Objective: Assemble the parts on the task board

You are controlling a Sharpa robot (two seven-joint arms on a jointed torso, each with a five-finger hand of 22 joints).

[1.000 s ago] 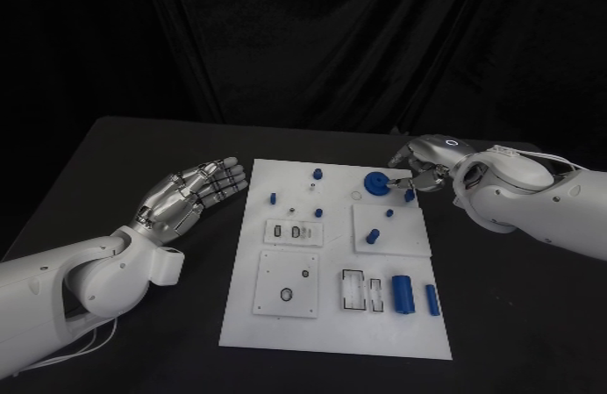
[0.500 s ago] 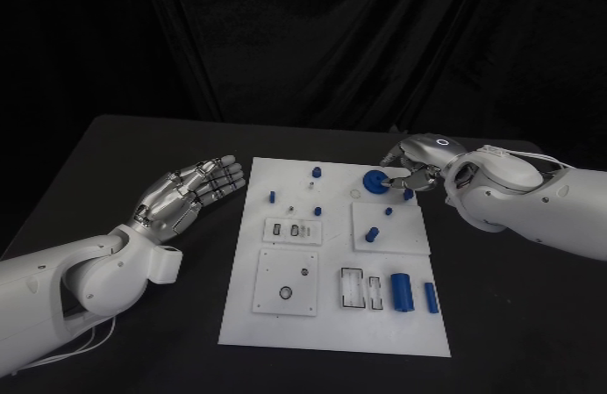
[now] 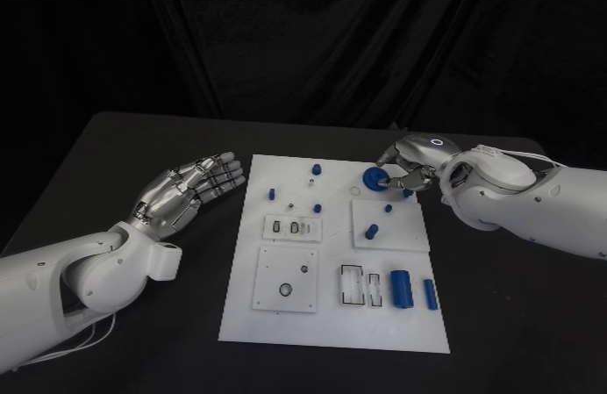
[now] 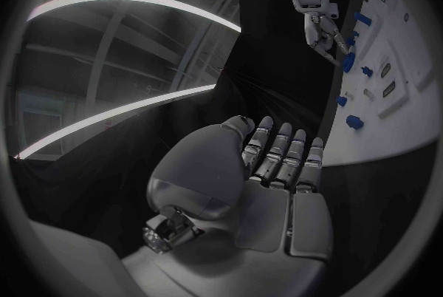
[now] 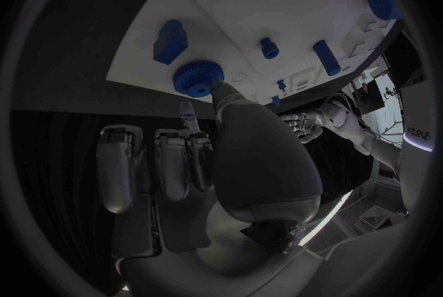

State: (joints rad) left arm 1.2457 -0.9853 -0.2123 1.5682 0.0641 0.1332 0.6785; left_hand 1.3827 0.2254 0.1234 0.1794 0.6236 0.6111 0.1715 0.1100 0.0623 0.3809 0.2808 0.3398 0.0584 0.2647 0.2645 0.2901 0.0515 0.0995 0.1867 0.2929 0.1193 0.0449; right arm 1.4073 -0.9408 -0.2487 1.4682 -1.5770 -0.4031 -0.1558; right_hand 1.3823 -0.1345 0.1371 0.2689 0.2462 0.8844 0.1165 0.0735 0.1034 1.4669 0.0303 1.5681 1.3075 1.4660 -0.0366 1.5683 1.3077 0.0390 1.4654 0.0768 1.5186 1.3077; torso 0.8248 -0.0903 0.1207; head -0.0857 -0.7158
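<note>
Head view: white rectangular task board (image 3: 332,319) sits mid-table on the black table (image 3: 114,157), long axis running away from the robot. Near right corner of the board — two open rectangular slots (image 3: 360,289) side by side, and just right of them a fat blue cylinder (image 3: 403,290) and a thinner blue bar (image 3: 430,292), both lying flat with long axes pointing away from the robot. Left of those, a raised square white plate with a small round hole (image 3: 287,291). Above it a smaller white plate with two little slots (image 3: 292,229). Mid-right, a short blue peg (image 3: 372,232) stands on another raised square. Far end: several small blue pegs (image 3: 317,174) standing upright, well apart. Blue toothed gear wheel (image 3: 375,181) sits at the far right edge of the board, flat face up, axis vertical. Right hand (image 3: 412,168) is on it — in the right wrist view the thumb tip (image 5: 221,92) touches the gear's rim (image 5: 198,78), one fingertip just beside it, other fingers curled below the board edge; whether it's truly pinched or just touched, can't tell. A blocky blue piece (image 5: 170,41) lies near the gear, apart from it. Left hand (image 3: 188,192) hovers left of the board, palm flat, fingers straight and slightly spread, holding nothing; same in the left wrist view (image 4: 272,171).
</note>
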